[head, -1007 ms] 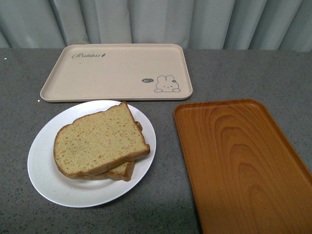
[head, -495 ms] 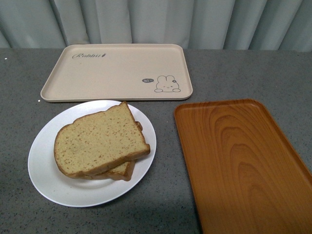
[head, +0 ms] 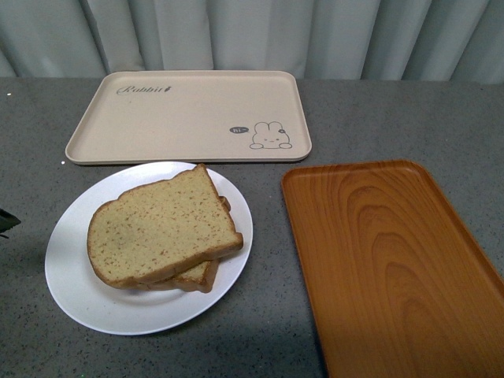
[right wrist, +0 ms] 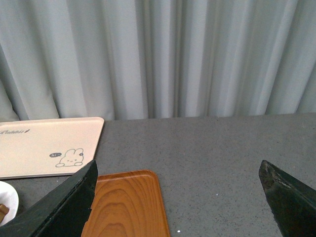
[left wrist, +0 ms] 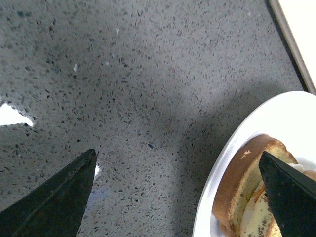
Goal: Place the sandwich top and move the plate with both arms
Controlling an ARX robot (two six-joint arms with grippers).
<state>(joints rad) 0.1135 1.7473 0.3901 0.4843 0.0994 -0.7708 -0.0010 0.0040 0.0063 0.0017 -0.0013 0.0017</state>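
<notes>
1 change: left end effector (left wrist: pixel 177 155) newly near plate (head: pixel 79 291), wide open, empty; right end effector (right wrist: pixel 177 170) now wide open too, but still away from plate; sandwich top (head: pixel 161 224) already placed, plate move apparently next.

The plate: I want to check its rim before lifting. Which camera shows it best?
The front view: the whole plate shows, rim all round. The left wrist view catches one arc of the plate; the right wrist view only a sliver.
</notes>
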